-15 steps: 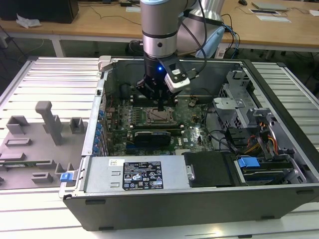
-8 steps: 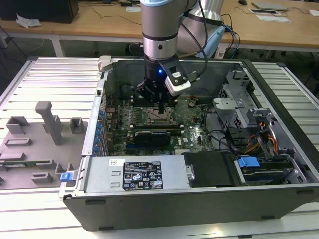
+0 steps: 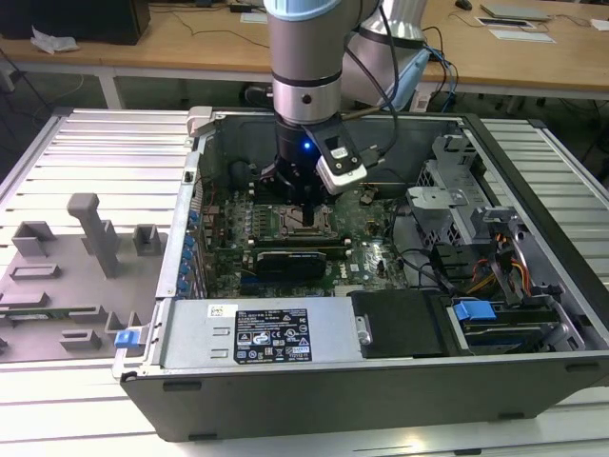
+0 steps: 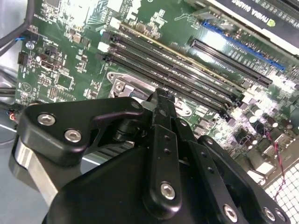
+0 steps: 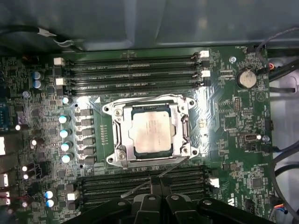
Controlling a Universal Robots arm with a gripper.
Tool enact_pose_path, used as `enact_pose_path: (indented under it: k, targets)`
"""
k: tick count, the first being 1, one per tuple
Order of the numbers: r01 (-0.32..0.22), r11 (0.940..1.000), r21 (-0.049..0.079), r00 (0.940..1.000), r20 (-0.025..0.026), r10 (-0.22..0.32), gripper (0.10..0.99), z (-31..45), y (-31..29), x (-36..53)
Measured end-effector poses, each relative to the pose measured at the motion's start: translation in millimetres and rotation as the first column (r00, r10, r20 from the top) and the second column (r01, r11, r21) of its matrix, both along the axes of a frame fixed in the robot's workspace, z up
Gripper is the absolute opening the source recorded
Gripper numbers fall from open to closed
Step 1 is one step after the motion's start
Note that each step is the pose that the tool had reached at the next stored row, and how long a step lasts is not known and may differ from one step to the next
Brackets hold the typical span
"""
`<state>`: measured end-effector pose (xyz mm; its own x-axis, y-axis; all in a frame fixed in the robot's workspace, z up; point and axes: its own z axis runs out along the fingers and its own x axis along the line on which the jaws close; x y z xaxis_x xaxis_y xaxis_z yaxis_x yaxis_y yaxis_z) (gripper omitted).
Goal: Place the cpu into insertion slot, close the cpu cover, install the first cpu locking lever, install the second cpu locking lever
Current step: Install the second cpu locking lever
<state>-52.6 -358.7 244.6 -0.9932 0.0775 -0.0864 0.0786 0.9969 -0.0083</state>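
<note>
Silvery metal is what's catching my eye first: the cpu (image 5: 150,136) is sitting flat in the insertion slot (image 5: 183,122) in the first wrist view, and the cpu cover (image 5: 122,135) is lying down over it, framing the chip on all sides. I'm seeing thin wire levers (image 5: 142,184) running along the socket edges, one sticking out at an angle toward the pincer (image 5: 156,186), though I honestly can't tell whether either is hooked. Rows of black memory slots (image 5: 131,72) are sitting on both sides of the socket.

In the exterior view my arm is hanging straight down into the open computer case (image 3: 381,381), with the pincer (image 3: 306,211) hovering just over the socket area on the green motherboard (image 3: 371,257). In the second wrist view the black fingers (image 4: 163,140) are looking pressed together, tips closed with nothing between them as far as I can make out. The case is resting on a ribbed metal desk (image 3: 95,143).
</note>
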Motion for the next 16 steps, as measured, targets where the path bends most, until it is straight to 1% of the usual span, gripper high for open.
enact_pose_path:
  k: [2, 9, 16]
  targets:
    - [0.000, 1.0000, 0.000, 1.0000, 0.0000, 0.000, 0.106, -1.5, -0.5, -0.3]
    - [0.000, 1.0000, 0.000, 1.0000, 0.0000, 0.000, 0.106, -2.1, -0.5, -0.4]
    - [0.000, 1.0000, 0.000, 1.0000, -0.0001, 0.000, 0.106, -6.2, -0.5, -3.3]
